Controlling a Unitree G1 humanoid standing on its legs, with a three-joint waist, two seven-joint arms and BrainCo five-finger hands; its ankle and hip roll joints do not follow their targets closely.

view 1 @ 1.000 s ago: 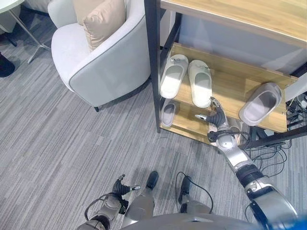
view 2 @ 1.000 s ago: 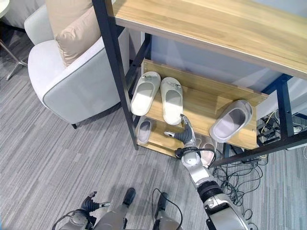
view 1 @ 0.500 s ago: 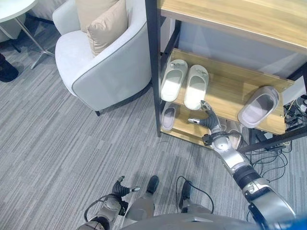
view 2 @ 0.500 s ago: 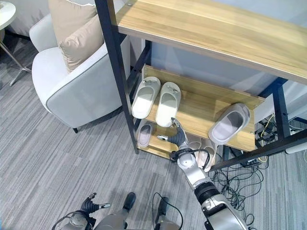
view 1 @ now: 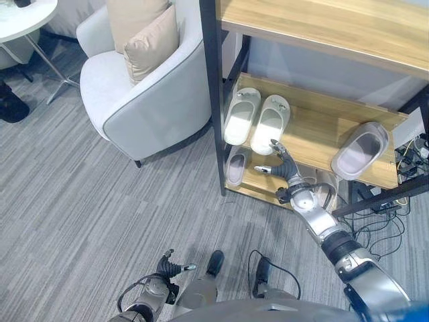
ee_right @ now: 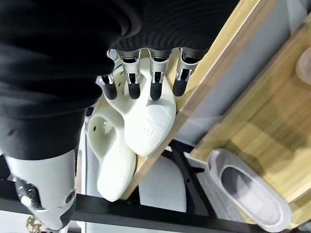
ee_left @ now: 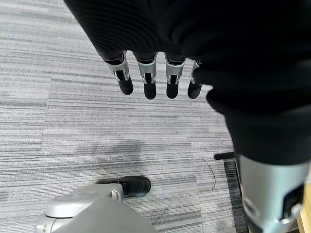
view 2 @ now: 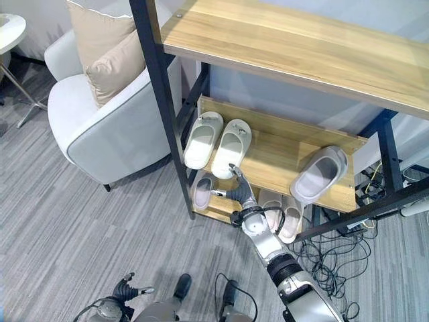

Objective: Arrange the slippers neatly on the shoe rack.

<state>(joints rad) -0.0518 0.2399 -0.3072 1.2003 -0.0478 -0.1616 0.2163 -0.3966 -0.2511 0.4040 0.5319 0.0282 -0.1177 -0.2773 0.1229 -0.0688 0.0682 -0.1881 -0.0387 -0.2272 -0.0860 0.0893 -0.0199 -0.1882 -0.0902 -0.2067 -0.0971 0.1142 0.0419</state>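
Two white slippers lie side by side at the left of the rack's middle shelf point(view 1: 315, 131): the left one point(view 1: 241, 115) and the right one point(view 1: 269, 123). A grey slipper point(view 1: 359, 150) lies at that shelf's right end, over the front edge. My right hand point(view 1: 285, 166) is open at the shelf's front edge, its straight fingers point(ee_right: 154, 85) at the heel of the right white slipper point(ee_right: 148, 121). My left hand point(view 1: 169, 268) hangs open low above the carpet, fingers point(ee_left: 146, 82) straight.
On the bottom shelf lie a small grey slipper point(view 1: 235, 166) at the left and a pale pair point(view 2: 281, 211) at the right. A light armchair point(view 1: 147, 100) with a beige pillow point(view 1: 151, 40) stands left of the rack. Cables point(view 1: 382, 208) lie at the right.
My right hand has moved left along the shelf's front edge. The right white slipper's heel has swung left, so it now lies parallel beside its mate. The camera has shifted.
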